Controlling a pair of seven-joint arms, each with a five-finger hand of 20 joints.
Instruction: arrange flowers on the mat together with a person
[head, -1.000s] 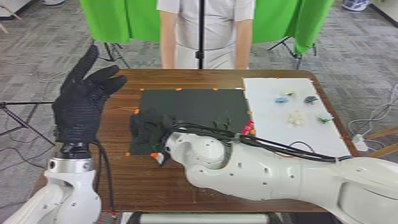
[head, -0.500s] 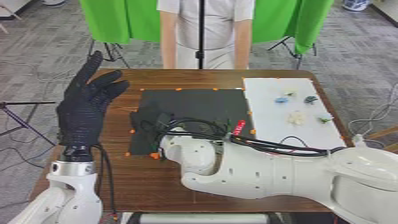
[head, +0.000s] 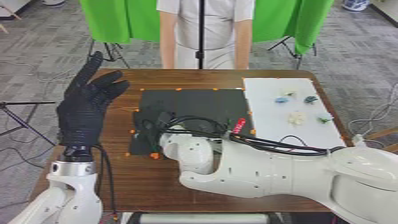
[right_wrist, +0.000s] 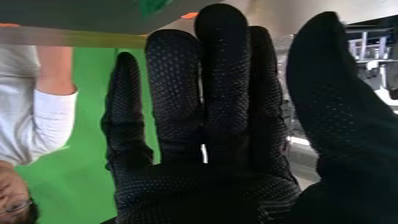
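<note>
Well, leftmost I have my left hand (head: 82, 117) raised, its fingers loosely parted. Next, my right hand (head: 149, 125) is over the left side of the black mat (head: 200, 102); in the right wrist view I see its fingers straight, some close together, thumb spread well out. Farther right, the small flowers (head: 296, 118) lie scattered on the white sheet (head: 306, 140), cream, blue and greenish.
</note>
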